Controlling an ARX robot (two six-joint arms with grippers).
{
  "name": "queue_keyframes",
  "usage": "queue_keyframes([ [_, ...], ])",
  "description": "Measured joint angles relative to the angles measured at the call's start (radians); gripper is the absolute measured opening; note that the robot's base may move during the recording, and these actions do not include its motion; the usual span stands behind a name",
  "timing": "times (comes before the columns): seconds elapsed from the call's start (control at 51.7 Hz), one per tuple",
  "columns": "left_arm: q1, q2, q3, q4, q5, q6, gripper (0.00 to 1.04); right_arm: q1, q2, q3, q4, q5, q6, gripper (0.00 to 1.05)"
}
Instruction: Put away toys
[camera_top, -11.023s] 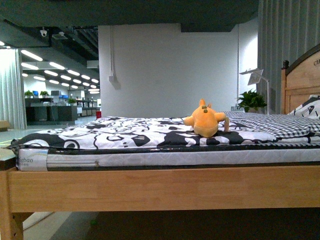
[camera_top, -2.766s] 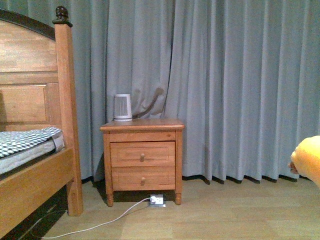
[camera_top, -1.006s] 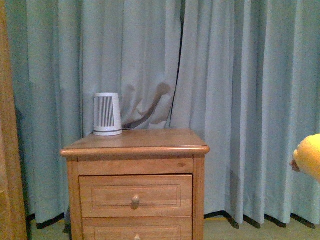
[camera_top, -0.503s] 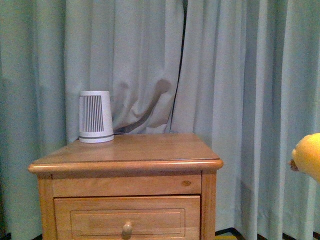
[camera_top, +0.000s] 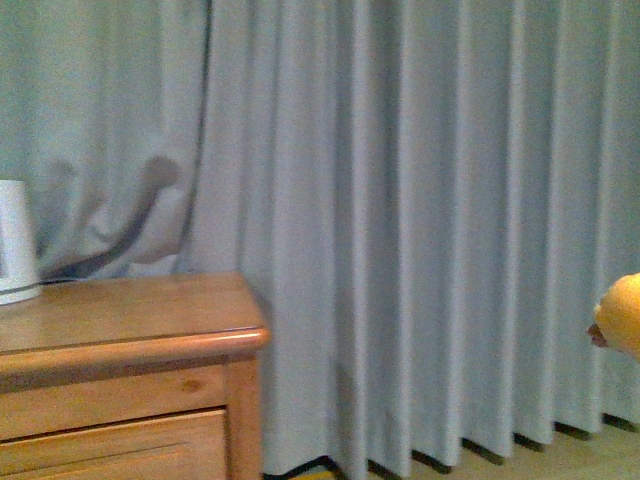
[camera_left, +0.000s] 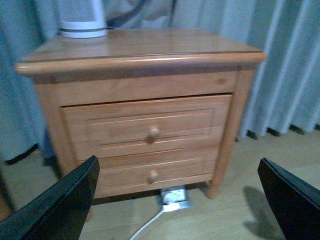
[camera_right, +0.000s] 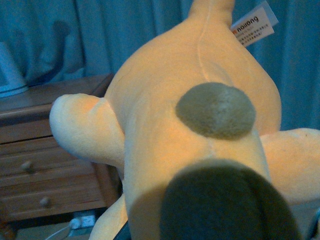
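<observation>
partly done: yellow-orange plush toy (camera_right: 190, 125) off any surface, held mid-air right of the nightstand (camera_left: 145, 65), evidently clamped by the right hand hidden beneath it. left hand (camera_left: 177, 200) spread wide, empty, facing the drawers (camera_left: 150, 132). left to do: stow, release.

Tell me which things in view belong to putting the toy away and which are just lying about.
Job: plush toy, held aloft.
Just there: nightstand, white device, curtain, power strip on the floor.
</observation>
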Motion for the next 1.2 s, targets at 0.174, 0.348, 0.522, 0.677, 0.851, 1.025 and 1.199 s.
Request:
queue_keyframes([
  [0.174, 0.000, 0.000, 0.000, 0.000, 0.000, 0.000, 0.98, 0.000, 0.000, 0.000, 0.000, -0.002, 0.000, 0.11],
  [0.348, 0.000, 0.000, 0.000, 0.000, -0.001, 0.000, 0.98, 0.001, 0.000, 0.000, 0.000, -0.005, 0.000, 0.11],
  [0.522, 0.000, 0.000, 0.000, 0.000, 0.000, 0.000, 0.98, 0.001, -0.001, 0.000, 0.000, -0.004, 0.000, 0.11],
  [0.677, 0.000, 0.000, 0.000, 0.000, 0.000, 0.000, 0.98, 0.001, 0.000, 0.000, 0.000, -0.005, 0.000, 0.11],
  [0.851, 0.000, 0.000, 0.000, 0.000, 0.000, 0.000, 0.98, 0.001, 0.000, 0.000, 0.000, -0.005, 0.000, 0.11],
  [1.025, 0.000, 0.000, 0.000, 0.000, 0.000, 0.000, 0.98, 0.001, 0.000, 0.000, 0.000, -0.005, 0.000, 0.11],
  [1.199, 0.000, 0.000, 0.000, 0.000, -0.002, 0.000, 0.98, 0.001, 0.000, 0.000, 0.000, -0.002, 0.000, 0.11],
])
